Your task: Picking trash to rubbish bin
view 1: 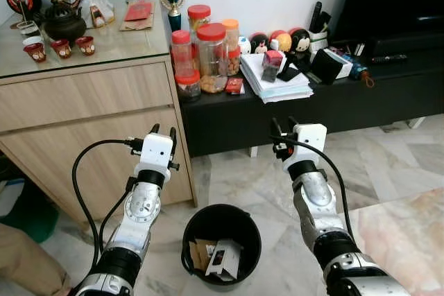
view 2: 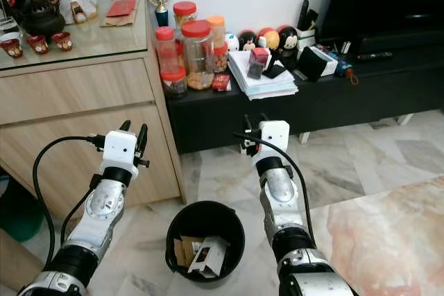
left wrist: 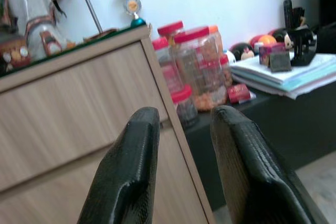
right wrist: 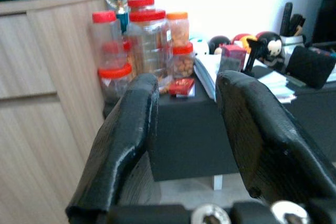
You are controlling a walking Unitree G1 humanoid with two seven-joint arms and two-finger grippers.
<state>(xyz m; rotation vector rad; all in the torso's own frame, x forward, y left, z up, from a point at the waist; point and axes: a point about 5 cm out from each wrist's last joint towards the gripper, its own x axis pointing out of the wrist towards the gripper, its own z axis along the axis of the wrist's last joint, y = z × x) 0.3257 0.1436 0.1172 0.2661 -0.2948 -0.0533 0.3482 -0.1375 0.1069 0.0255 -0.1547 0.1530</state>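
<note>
A black rubbish bin [view 1: 191, 230] stands on the marble floor between my two arms, with cardboard scraps and a white packet [view 1: 223, 259] lying inside. My left gripper [view 1: 164, 130] is raised above and left of the bin, open and empty, pointing toward the wooden cabinet [view 1: 83, 112]. Up and to the right of the bin, my right gripper [view 1: 284, 126] is also open with nothing between its fingers, facing the low black bench [view 1: 333, 95]. The wrist views look past each gripper's fingers [left wrist: 131, 171] [right wrist: 123, 140] at the jars.
Red-lidded jars [view 1: 211, 57], a small red box [view 1: 234, 86], a paper stack [view 1: 277, 81] and plush toys [view 1: 281, 39] sit on the bench. The cabinet top holds a teapot and cups [view 1: 61, 45]. Marble floor lies around the bin. A green object [view 1: 28, 209] sits at left.
</note>
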